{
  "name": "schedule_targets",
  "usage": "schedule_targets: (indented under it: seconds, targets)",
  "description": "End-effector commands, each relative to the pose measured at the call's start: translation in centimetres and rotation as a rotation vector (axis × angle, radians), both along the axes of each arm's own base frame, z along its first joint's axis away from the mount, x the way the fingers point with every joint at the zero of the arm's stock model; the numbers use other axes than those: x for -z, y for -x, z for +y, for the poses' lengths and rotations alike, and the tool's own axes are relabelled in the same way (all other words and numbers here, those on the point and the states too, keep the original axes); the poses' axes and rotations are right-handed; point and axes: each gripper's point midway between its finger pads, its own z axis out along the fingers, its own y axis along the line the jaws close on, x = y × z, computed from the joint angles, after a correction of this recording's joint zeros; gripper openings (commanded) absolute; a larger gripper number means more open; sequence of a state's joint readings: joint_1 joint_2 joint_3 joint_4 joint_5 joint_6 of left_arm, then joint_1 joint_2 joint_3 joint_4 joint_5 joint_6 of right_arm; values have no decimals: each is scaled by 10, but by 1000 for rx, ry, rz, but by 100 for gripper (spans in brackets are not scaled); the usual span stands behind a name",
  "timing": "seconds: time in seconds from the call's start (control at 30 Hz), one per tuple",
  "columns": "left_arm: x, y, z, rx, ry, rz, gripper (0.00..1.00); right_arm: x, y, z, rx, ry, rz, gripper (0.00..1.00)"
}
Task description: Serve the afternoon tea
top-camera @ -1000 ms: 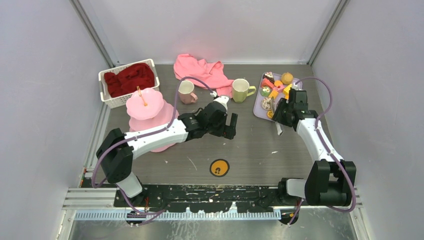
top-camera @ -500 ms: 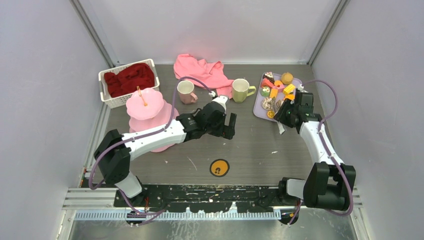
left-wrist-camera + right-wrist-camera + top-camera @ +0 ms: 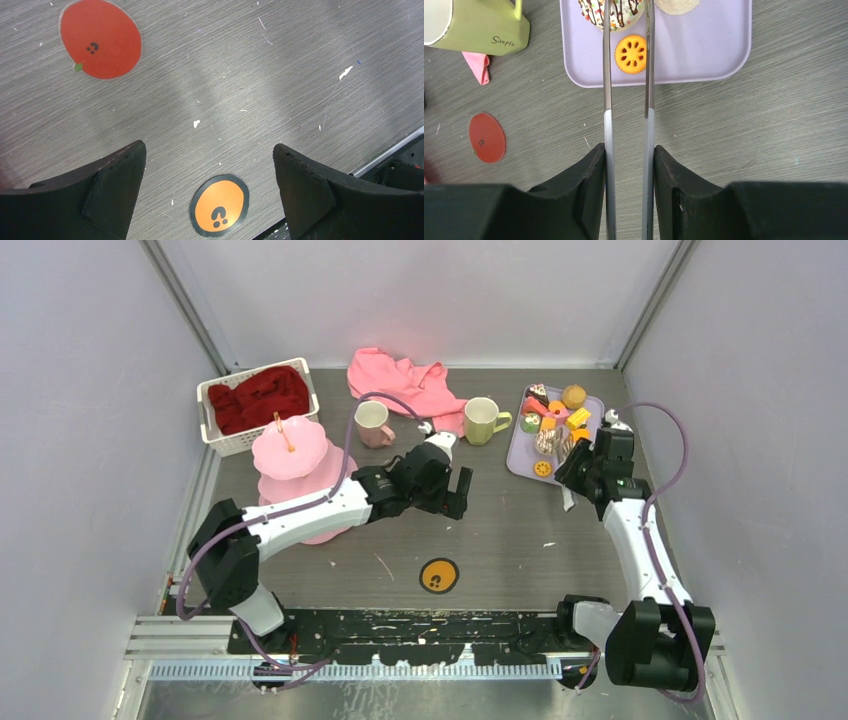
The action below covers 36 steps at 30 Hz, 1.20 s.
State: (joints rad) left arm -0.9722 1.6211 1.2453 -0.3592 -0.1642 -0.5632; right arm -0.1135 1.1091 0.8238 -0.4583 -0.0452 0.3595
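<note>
Metal tongs are pinched between the pads of my right gripper, which is shut on them. Their tips bracket a sprinkled doughnut on the lavender tray, and an orange cookie lies under the blades. Several more toy pastries sit on the tray, with the right gripper at its near right side. The pink cake stand stands at the left. A pale pink mug and a yellow-green mug stand at the back. My left gripper hangs open over bare table.
A white basket with red cloth sits at the back left and a pink cloth lies behind the mugs. An orange sticker and a red sticker lie flat on the table. Walls close in on three sides.
My right gripper has stayed at about the same spot by the tray with the tongs, and the blades have narrowed slightly. The left arm has stayed still.
</note>
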Motion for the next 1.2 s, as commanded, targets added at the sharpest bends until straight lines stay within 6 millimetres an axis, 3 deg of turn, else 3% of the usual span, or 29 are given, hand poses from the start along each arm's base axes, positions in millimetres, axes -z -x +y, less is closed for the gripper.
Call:
schedule_targets:
  seconds: [0.0, 0.1, 0.3, 0.43, 0.57, 0.77, 0.93, 1.17]
  targets:
    - [-72, -7, 1, 26, 64, -116, 98, -28, -3, -7, 35, 28, -98, 1]
    - [-118, -6, 13, 45, 67, -177, 98, -38, -2, -7, 36, 31, -117, 1]
    - [-205, -19, 75, -39, -4, -308, 99, -68, 2, -1, -4, 30, -175, 1]
    - [-231, -40, 143, -205, -80, -352, 99, -84, 9, -2, -9, 49, -199, 1]
    - [-250, -45, 198, -354, -200, -407, 99, -94, 12, -4, -7, 67, -209, 1]
    - [-261, -40, 268, -584, -462, -477, 97, -92, 8, 2, -27, 39, -206, 1]
    - [-241, -49, 313, -719, -554, -403, 97, -93, 6, 2, -30, 38, -210, 1]
    - [-210, -69, 329, -729, -393, -308, 89, -90, 6, 2, -32, 39, -204, 1]
